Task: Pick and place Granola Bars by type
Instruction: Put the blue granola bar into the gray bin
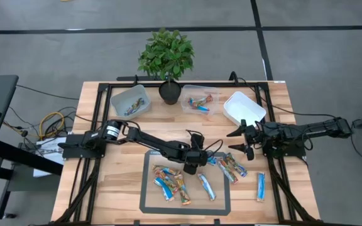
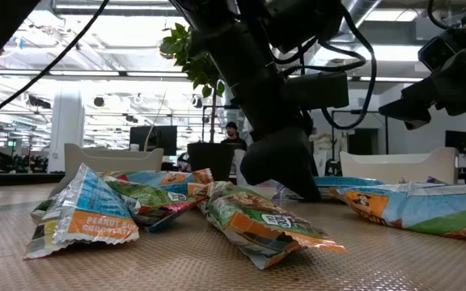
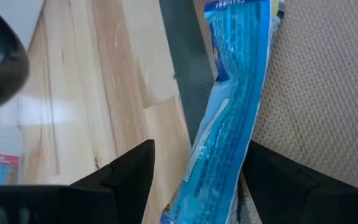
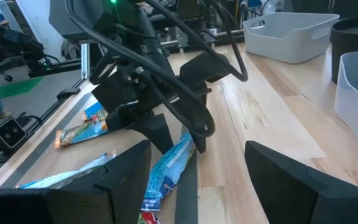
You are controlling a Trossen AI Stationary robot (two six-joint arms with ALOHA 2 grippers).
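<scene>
Several granola bars (image 1: 168, 179) lie on a grey mat (image 1: 148, 201); more bars (image 1: 231, 168) rest at its right edge, and one blue bar (image 1: 261, 186) lies on the bare wood. My left gripper (image 1: 193, 164) is low over the mat's far part and open. Its fingers stand on either side of a shiny blue-and-white bar (image 3: 229, 124), which lies flat across the mat's dark border. The right wrist view shows the same blue bar (image 4: 169, 165) under the left gripper (image 4: 166, 134). My right gripper (image 1: 241, 138) hovers open above the table, right of the mat. My left gripper points down with one finger on each side of the blue bar's long body, lying across it. One finger (image 3: 272, 180) stands right at the bar's edge (image 3: 241, 168); whether it touches, I cannot tell. The bar lies flat on mat and wood.
Three tubs stand along the far edge: a left one (image 1: 131, 100) and a middle one (image 1: 200, 100) with bars inside, and a white one (image 1: 244, 108) near my right gripper. A potted plant (image 1: 167, 59) stands between the first two. Bare wood lies left of the mat.
</scene>
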